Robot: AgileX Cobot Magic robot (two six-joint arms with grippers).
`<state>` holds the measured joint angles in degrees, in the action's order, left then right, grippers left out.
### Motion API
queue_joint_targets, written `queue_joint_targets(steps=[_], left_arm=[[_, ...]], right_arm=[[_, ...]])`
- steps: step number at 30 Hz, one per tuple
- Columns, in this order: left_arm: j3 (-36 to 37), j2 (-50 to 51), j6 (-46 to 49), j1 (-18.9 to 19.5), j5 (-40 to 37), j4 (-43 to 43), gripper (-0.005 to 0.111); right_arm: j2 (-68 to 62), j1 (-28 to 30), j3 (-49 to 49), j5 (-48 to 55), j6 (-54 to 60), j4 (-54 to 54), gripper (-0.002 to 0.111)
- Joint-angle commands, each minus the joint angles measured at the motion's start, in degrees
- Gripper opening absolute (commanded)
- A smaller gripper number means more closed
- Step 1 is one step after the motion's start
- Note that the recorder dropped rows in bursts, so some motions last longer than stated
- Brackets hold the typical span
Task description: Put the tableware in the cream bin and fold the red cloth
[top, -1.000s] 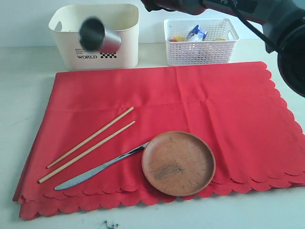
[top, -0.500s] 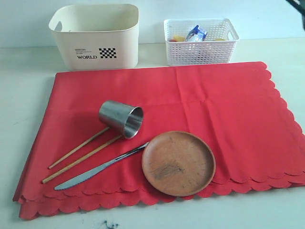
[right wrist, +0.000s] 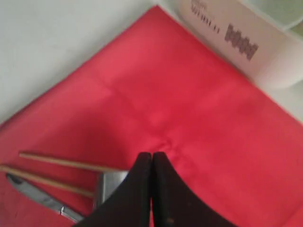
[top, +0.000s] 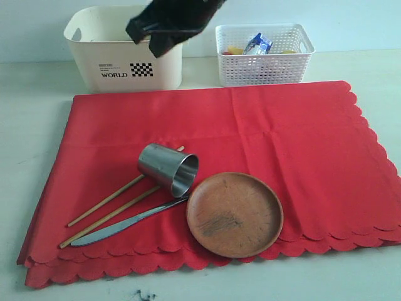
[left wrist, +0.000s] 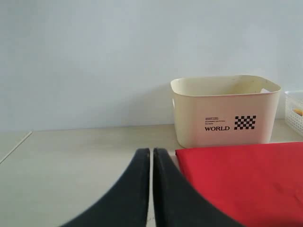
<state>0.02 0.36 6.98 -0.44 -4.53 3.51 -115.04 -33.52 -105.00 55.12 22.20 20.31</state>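
Right gripper (right wrist: 152,155): closed, empty
Left gripper (left wrist: 151,151): closed, empty
Cup (top: 164,164): on its side across chopsticks (top: 106,201), on red cloth (top: 282,138)

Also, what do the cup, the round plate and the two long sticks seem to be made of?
Cup: probably stainless steel, brushed grey, with bright reflections near the rim. Plate: wood or perhaps clay, matte reddish brown with a darker worn patch. Chopsticks: bare light wood or bamboo by the look, pale tan, no shine.

Left tool (left wrist: 151,155): two matte black fingers (left wrist: 135,194), smooth, curved, tapering to tips. Right tool (right wrist: 152,158): same black tapered pair.
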Motion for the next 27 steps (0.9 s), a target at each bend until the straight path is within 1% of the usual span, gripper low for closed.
queue_joint_targets(steps=[1,3,4,6,8,13,16,18,27], left_arm=[[0.0,-0.4,-0.1,-0.2,0.0,0.3,0.005],[0.0,-0.4,-0.1,-0.2,0.0,0.3,0.005],[0.0,-0.4,-0.1,-0.2,0.0,0.3,0.005],[0.0,-0.4,-0.1,-0.2,0.0,0.3,0.005],[0.0,-0.4,-0.1,-0.2,0.0,0.3,0.005],[0.0,-0.4,-0.1,-0.2,0.0,0.3,0.005],[0.0,-0.4,-0.1,-0.2,0.0,0.3,0.005],[0.0,-0.4,-0.1,-0.2,0.0,0.3,0.005],[0.0,-0.4,-0.1,-0.2,0.0,0.3,0.005]], right_arm=[[1.0,-2.3,6.0,1.9,-0.6,-1.8,0.0],[1.0,-4.1,8.0,1.6,-2.7,-5.6,0.004],[1.0,-5.2,8.9,1.2,-4.4,-8.6,0.007],[1.0,-7.4,10.5,-0.8,-8.9,-14.4,0.017],[0.4,-8.8,11.5,-3.1,-11.8,-19.1,0.028],[-2.6,-10.0,11.6,-6.4,-13.3,-20.3,0.06],[-4.8,-10.4,11.5,-7.0,-11.9,-20.3,0.072],[-6.1,-10.5,11.5,-6.8,-10.2,-19.5,0.074],[-11.7,-10.5,11.5,-7.0,-7.3,-19.4,0.073]])
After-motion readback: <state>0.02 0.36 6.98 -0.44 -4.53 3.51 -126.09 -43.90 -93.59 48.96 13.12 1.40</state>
